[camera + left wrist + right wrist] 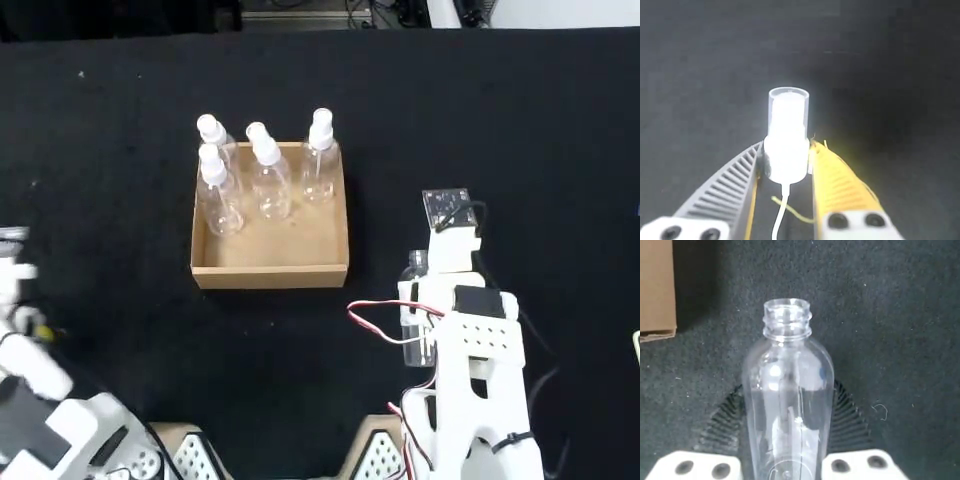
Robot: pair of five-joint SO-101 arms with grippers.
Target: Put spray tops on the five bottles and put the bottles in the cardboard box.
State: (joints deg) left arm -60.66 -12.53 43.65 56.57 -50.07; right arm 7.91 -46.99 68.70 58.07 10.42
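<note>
- A black, felt-like cloth covers the surface [120,150]; up close its weave looks coarse and speckled with lint.
- The fifth bottle [787,340] is clear, smooth plastic with rounded shoulders and a threaded neck, its mouth open with nothing screwed on. It is held nearly flat over the cloth to the right of the box, near its front corner but apart from it [413,300].
- The right hand [788,405] is closed around this bottle's lower body, with a dark ribbed finger [722,425] pressed to each side.
- The spray top [787,135] is white plastic, a rounded collar under a translucent cylindrical cap, with a thin white dip tube [779,220] hanging below.
- The left hand [786,167] grips it by the collar between a grey ribbed finger [730,185] and a yellow ribbed one [840,185].
- The left arm [40,410] sits at the near left corner, well apart from the box.
- The cardboard box [270,272] is shallow, square, plain brown and open-topped.
- Four capped bottles [272,185] stand upright in its far half, all clear with white spray tops; the near half of its floor is bare.
- The right arm [480,360] is white moulded plastic, with a small circuit board [447,205] at its tip and red and white wires [375,318] looping off its side.
</note>
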